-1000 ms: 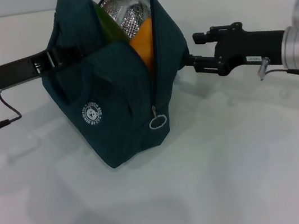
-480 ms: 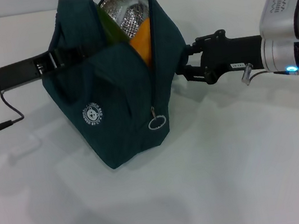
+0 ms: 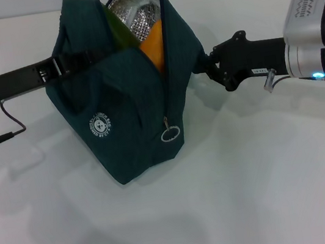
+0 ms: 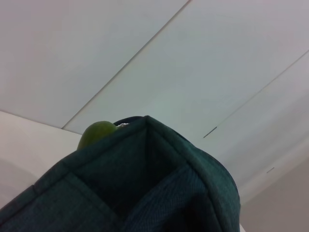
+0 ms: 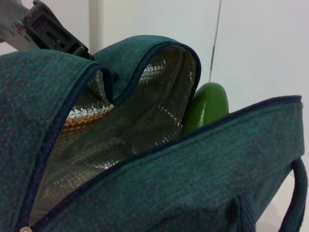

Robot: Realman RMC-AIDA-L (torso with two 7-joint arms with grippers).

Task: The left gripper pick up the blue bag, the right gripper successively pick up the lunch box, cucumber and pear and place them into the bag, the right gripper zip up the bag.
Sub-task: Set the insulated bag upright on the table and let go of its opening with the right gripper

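Zipping stage: blue bag [image 3: 128, 102] loaded, pear [image 3: 155, 44] and cucumber [image 3: 119, 26] showing.
I need the right gripper [image 3: 206, 65] on the ring pull [image 3: 170, 133]; its jaws are closing.

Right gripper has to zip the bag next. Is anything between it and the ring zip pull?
Nothing visible blocks it. The zip pull hangs on the front of the blue bag, facing open table. The right gripper is at the bag's side, higher up.

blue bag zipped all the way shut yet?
No, the blue bag gapes at the top, showing foil lining, the cucumber and something orange.
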